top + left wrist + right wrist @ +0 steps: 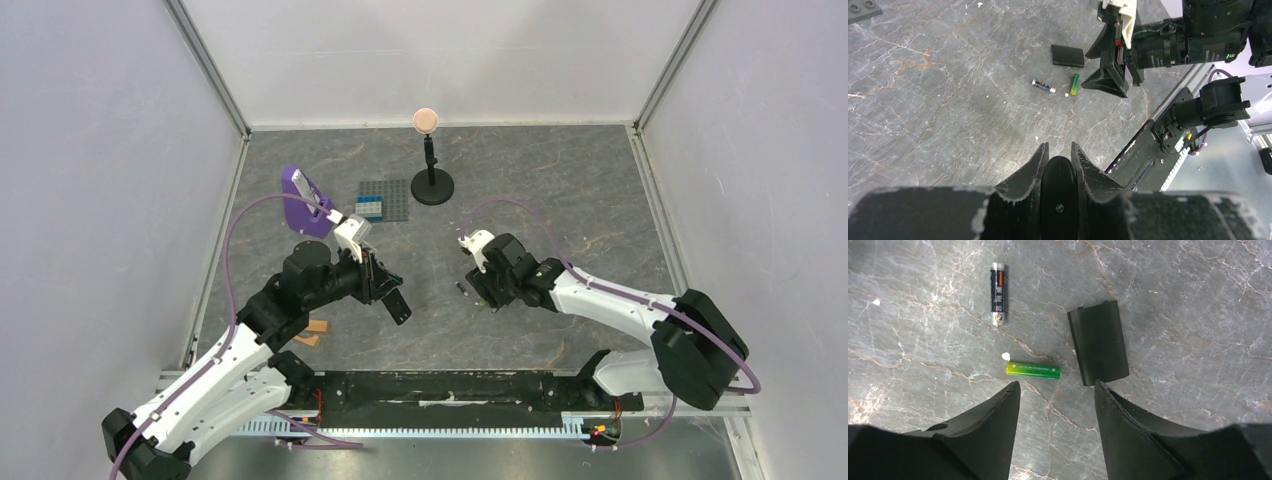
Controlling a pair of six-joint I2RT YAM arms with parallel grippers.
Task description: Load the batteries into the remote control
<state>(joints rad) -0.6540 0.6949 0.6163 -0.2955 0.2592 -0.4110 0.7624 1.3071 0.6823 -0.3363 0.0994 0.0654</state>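
Left end effector (1058, 146) closed on remote control (1058, 182); slim black bar clamped between the fingers, lifted off surface (1173, 290). Right end effector (1055, 387) open, nothing between the jaws, hovering low over the batteries. Green battery (1033, 370) lies flat just ahead of its fingertips. Dark battery (998, 294) lies flat farther out, apart from green one. Black battery cover (1098, 342) flat on surface, just beside green battery's end.
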